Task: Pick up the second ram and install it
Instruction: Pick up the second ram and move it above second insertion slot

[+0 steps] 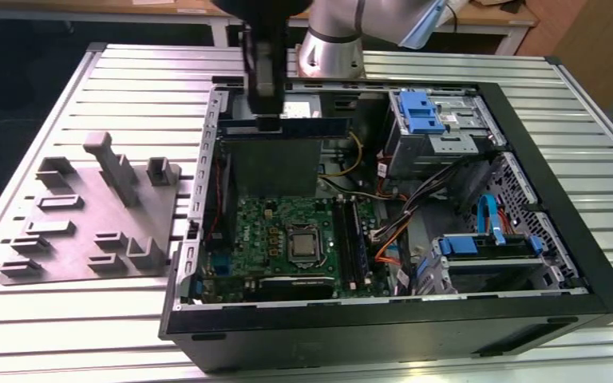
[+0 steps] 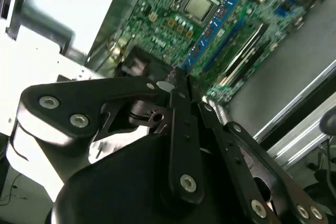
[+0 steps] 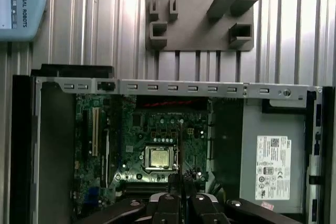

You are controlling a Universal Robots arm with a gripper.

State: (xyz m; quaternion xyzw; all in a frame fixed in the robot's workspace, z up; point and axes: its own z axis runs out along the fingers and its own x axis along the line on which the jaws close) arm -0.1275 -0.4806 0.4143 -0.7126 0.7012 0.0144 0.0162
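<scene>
Jaws are clamped shut on the second ram (image 2: 216, 15). In the second wrist view the blue-green stick runs straight out from the tips, up in the air, not in a slot. Right below the jaws is the open PC case (image 1: 392, 319), lying on its side. Inside it are the green motherboard (image 1: 274, 231) with its bare processor (image 1: 304, 243), a tangle of cables (image 1: 392, 239), drive cages with blue latches (image 1: 418, 112), and the grey power-supply box (image 3: 273, 145). Further out from the jaws, toward the exterior view's left, a grey slotted fixture plate (image 1: 83, 231) sits on the ribbed metal desk (image 1: 73, 319).
</scene>
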